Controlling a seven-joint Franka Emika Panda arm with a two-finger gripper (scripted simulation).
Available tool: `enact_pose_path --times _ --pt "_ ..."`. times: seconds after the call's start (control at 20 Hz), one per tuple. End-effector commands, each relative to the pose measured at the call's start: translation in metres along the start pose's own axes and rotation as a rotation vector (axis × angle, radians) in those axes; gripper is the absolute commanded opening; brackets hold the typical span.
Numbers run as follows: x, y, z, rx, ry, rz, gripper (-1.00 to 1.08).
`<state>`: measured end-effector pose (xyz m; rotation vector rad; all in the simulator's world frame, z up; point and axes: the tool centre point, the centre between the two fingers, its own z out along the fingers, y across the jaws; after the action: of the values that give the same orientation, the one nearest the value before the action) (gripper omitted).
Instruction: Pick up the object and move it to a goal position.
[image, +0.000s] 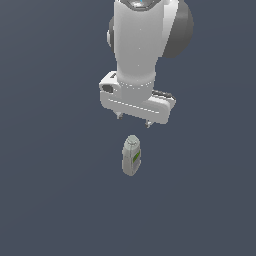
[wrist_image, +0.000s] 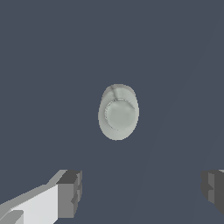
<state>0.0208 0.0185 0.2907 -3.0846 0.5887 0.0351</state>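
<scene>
Claw (image: 133, 121) is spread wide and holds nothing; in the wrist view both fingertips (wrist_image: 70, 192) sit at the lower corners of the frame with a clear gap between them. In the exterior view it hangs from the white arm (image: 137, 45) in the upper middle of the frame, pointing down, with the bottle (image: 131, 155) just below it in frame centre and apart from it, no contact. Bottle stands upright on the dark grey desk (image: 50, 200), cap up, green label facing the camera. Wrist view looks straight down on the round cap, at frame centre, above the line between the fingertips, so the claw looks roughly over it but probably not centred on it. No goal marker visible in either view. Progress, my read: approach only. Nothing grasped, nothing lifted. Left to do: finish alignment, descend around the body, close, lift, carry to the goal.
</scene>
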Motion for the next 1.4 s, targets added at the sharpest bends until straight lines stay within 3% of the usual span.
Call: enact_pose_path --times 0.0,0.5,0.9,1.35 --pt "0.012 -0.003 0.002 0.002 0.007 0.054 1.0" --pt "0.037 -0.008 0.009 0.005 0.021 0.167 1.0" --pt "0.037 -0.008 0.015 0.005 0.021 0.169 1.0" --pt "0.038 -0.008 0.053 0.005 0.022 0.173 1.0"
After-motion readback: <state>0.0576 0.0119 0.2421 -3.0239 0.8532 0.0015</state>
